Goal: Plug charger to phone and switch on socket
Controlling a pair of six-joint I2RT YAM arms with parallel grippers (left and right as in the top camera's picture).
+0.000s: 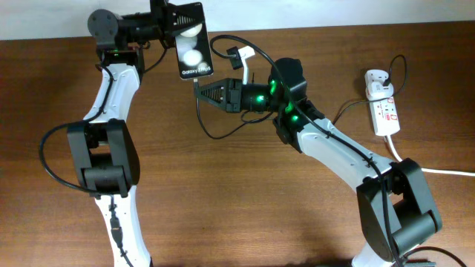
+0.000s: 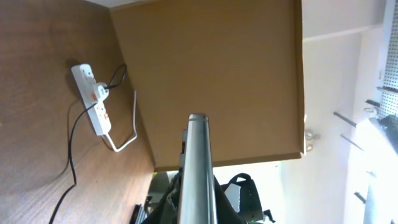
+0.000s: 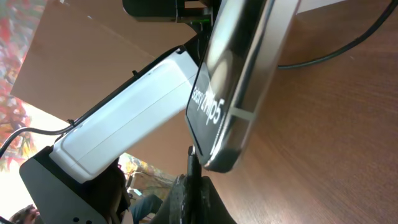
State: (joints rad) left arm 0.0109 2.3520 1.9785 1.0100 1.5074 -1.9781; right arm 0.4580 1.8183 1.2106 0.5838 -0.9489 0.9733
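Note:
My left gripper (image 1: 169, 18) is shut on the phone (image 1: 191, 43) and holds it above the table's far edge, its screen showing two white spots and small text. In the left wrist view the phone (image 2: 198, 168) shows edge-on between the fingers. My right gripper (image 1: 202, 92) is shut on the plug tip of the charger (image 1: 196, 84), right at the phone's lower end. In the right wrist view the plug (image 3: 191, 163) touches the phone's (image 3: 233, 81) bottom edge. The thin black cable (image 1: 215, 132) loops on the table. The socket (image 1: 383, 106) lies at the far right with the white adapter (image 1: 378, 80) plugged in.
The socket's thick white cord (image 1: 434, 170) runs off to the right edge. The wooden table (image 1: 245, 208) ends just behind the phone. The socket (image 2: 92, 102) also shows in the left wrist view. Both arms' white links cross the table's left and right sides.

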